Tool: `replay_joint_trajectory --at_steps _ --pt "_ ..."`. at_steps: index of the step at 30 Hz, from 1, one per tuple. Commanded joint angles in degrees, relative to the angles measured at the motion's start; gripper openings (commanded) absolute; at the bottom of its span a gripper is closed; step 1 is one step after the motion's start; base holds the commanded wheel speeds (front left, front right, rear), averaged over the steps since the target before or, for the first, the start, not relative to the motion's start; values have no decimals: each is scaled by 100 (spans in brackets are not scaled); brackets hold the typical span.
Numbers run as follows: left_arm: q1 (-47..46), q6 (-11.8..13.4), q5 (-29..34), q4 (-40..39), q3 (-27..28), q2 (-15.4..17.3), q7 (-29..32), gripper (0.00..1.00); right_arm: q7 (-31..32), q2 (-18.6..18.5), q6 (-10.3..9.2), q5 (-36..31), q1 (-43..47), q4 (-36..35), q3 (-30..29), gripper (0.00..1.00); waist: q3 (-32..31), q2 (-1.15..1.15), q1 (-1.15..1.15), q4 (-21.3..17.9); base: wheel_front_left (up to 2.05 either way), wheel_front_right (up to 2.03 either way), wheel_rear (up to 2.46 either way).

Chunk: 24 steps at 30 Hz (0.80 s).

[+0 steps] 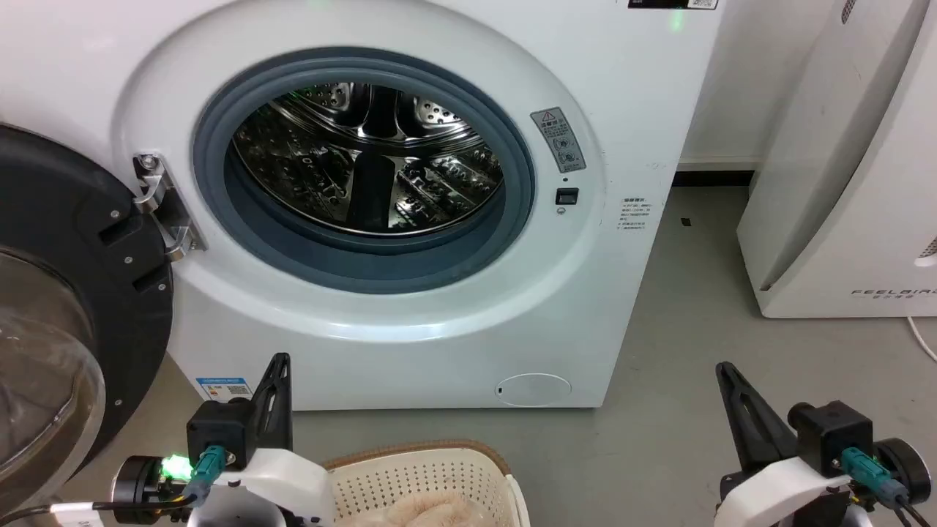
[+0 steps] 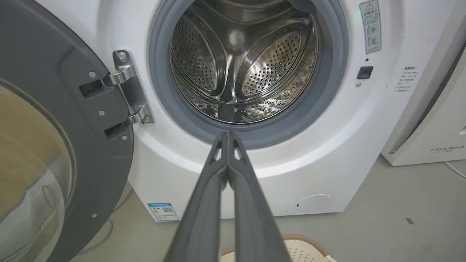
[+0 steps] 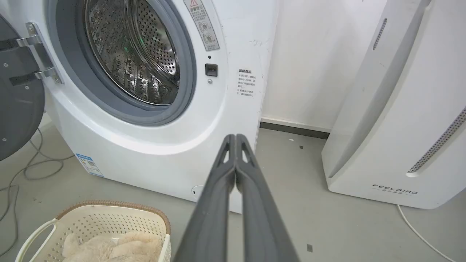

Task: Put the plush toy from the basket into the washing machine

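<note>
Left fingers and right fingers are pressed together, empty; the plush toy lies below them in the basket; a shallow pinch of fur may slip.

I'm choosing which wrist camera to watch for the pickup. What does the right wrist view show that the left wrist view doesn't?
Right wrist, not left: the plush toy lying in the basket. Left wrist, not right: the door's glass window. Both: the basket, the washing machine and its drum, the FEELBIRD appliance, and a shut tool: left tool, right tool.
</note>
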Motion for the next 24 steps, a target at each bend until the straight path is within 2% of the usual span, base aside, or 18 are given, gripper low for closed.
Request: replay_joint_trajectory --at_steps 1,16,17,24 --pt "59 -25 15 -25 16 0 2 0 8 0 -5 -44 -82 14 -16 0 0 0 0 0 0 0 0" --pt "59 -25 15 -25 16 0 2 0 8 0 -5 -44 -82 14 -16 0 0 0 0 0 0 0 0" --pt "0 1 0 1 0 0 0 100 0 0 0 2 1 0 0 100 0 0 0 0 0 0 0" --pt "17 40 -31 1 -39 0 -58 100 -58 0 0 70 12 -2 -13 100 5 0 0 -5 0 0 0"
